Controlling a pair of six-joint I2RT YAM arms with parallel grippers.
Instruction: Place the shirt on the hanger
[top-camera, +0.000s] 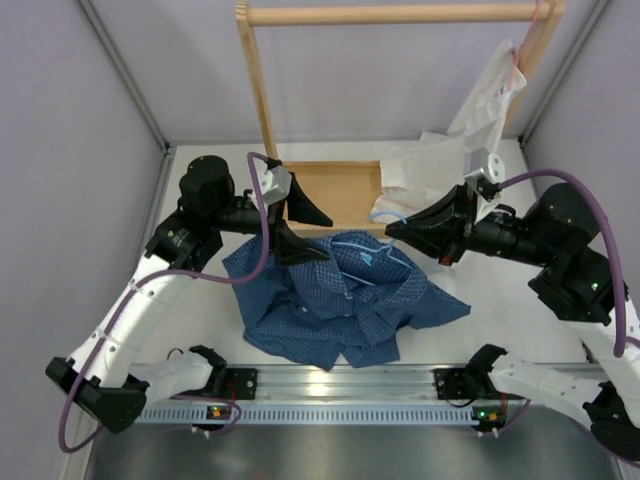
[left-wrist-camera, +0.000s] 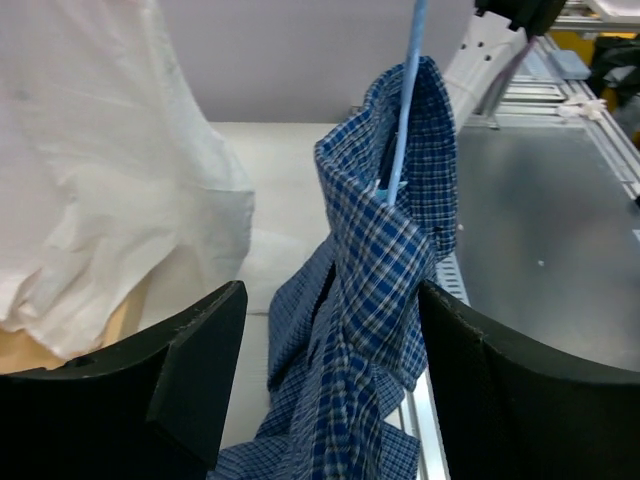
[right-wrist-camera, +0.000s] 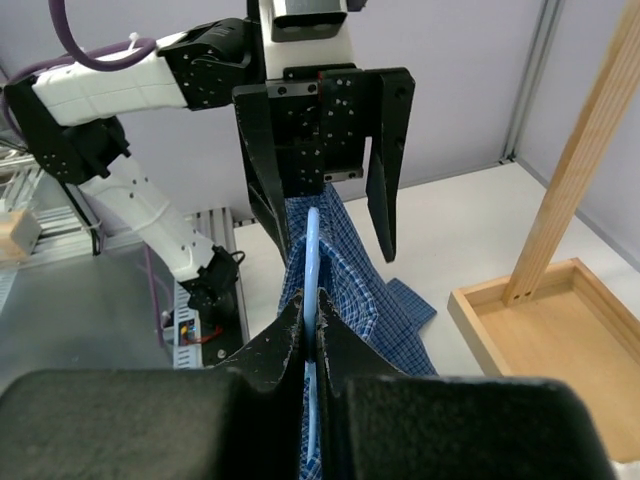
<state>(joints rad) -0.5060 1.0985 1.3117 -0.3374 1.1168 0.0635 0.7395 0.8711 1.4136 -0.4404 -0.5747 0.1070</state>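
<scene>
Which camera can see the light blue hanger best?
The left wrist view: the hanger shows as a long thin wire running into the shirt collar. The right wrist view shows a short stretch pinched by the right gripper. From above, the hook and parts of the shoulders and bar show.

The shirt (top-camera: 340, 300) is blue with a fine check of darker blue and white lines. The hanger (right-wrist-camera: 313, 250) inside it is light blue. A second shirt (top-camera: 470, 120) is plain white. The rack (top-camera: 400, 14) and its tray (top-camera: 352, 190) are pale, unpainted wood. The left gripper (top-camera: 318, 233) and right gripper (top-camera: 395, 230) are black. The arms (top-camera: 140, 310) are white and black, with purple cables (top-camera: 264, 215). The table (top-camera: 205, 322) is off-white and the walls (top-camera: 60, 150) are pale grey-lilac.
</scene>
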